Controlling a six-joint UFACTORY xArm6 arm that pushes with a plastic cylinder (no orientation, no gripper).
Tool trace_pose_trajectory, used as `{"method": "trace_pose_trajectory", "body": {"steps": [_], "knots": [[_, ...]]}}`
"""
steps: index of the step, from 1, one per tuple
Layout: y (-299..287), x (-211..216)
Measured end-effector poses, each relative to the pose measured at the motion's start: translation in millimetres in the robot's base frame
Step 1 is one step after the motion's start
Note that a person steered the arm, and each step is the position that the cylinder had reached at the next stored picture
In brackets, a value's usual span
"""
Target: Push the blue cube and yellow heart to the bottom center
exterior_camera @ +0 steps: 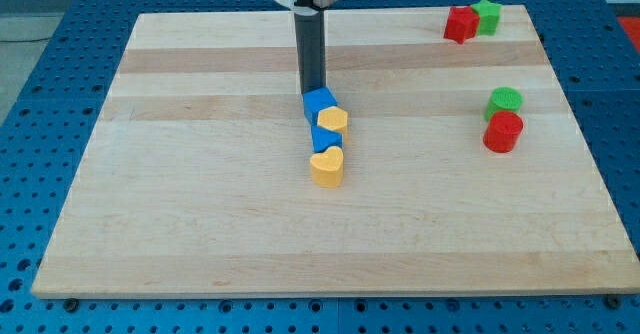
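A blue cube (318,102) sits near the board's middle, at the top of a tight column of blocks. Below it lies a yellow block (332,120), then a second blue block (325,138), then a yellow heart (327,166) at the bottom of the column. My tip (312,90) stands at the blue cube's upper edge, touching or nearly touching it from the view's top.
A red block (460,23) and a green block (487,15) sit together at the top right. A green block (505,101) and a red block (503,132) sit at the right. The wooden board (200,234) lies on a blue perforated table.
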State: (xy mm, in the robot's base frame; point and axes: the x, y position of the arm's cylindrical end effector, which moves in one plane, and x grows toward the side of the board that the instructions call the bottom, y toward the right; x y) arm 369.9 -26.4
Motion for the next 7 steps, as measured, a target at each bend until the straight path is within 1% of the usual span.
{"method": "trace_pose_trajectory", "body": {"steps": [7], "knots": [[0, 92]]}}
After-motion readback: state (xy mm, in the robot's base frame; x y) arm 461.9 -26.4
